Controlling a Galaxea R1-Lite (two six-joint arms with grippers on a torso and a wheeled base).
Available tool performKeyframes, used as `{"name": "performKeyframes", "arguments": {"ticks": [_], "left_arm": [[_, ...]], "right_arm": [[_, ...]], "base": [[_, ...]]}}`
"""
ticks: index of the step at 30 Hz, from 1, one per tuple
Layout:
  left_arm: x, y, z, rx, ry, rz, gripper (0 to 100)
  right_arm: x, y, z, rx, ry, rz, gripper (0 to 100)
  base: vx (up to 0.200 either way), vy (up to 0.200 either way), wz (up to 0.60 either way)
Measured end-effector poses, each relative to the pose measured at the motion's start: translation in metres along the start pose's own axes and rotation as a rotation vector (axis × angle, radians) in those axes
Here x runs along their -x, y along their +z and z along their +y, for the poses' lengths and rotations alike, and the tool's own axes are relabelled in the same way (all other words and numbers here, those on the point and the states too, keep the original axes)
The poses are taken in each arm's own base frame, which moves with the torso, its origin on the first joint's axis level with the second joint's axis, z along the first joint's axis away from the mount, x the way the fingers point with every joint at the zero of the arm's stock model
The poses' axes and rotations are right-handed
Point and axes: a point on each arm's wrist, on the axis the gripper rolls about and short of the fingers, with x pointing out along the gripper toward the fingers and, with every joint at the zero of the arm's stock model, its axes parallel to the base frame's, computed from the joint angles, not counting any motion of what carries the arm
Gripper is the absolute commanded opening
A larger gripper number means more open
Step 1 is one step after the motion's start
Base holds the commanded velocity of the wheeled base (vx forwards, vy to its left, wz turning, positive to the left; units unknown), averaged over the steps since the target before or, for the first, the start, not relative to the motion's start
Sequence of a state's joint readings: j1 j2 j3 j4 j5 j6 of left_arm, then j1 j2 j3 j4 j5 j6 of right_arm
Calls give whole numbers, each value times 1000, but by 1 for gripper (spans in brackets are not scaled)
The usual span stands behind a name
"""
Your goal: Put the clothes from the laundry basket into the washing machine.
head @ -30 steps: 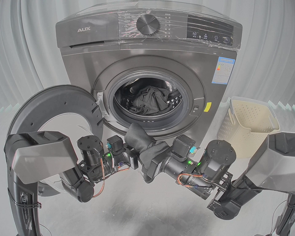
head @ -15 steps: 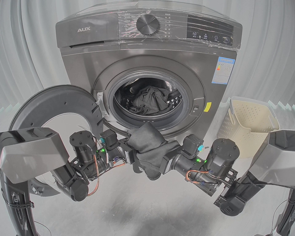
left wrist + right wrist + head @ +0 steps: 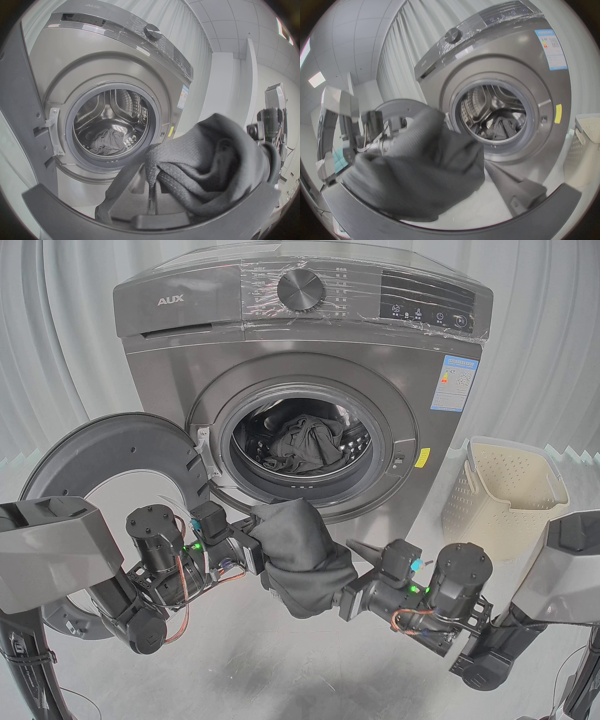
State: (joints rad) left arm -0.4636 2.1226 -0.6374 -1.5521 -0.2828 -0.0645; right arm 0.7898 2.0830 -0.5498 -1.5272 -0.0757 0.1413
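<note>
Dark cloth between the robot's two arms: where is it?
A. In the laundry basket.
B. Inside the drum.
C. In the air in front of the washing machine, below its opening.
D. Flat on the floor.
C: the dark cloth hangs clear of the floor in front of the washing machine, below the open drum, and the laundry basket stands apart to one side.

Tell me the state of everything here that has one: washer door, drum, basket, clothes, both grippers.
Door, open.
Drum, holding dark clothes.
Garment, bunched, in the air outside the drum.
Basket, upright, no clothes showing inside.
Left gripper, shut on garment.
Right gripper, open, against the garment.
</note>
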Motion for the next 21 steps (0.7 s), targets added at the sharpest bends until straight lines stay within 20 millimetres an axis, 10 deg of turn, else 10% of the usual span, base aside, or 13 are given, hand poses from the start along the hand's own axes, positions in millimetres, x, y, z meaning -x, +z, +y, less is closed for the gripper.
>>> {"name": "performKeyframes", "arguments": {"ticks": [11, 21], "left_arm": [[36, 18, -9, 13, 12, 13, 0], [84, 24, -25, 30, 12, 71, 0]], "right_arm": [[73, -47, -9, 37, -39, 332, 100], [82, -41, -35, 17, -171, 318, 100]], "base": [[0, 0, 0], [0, 0, 0]]}}
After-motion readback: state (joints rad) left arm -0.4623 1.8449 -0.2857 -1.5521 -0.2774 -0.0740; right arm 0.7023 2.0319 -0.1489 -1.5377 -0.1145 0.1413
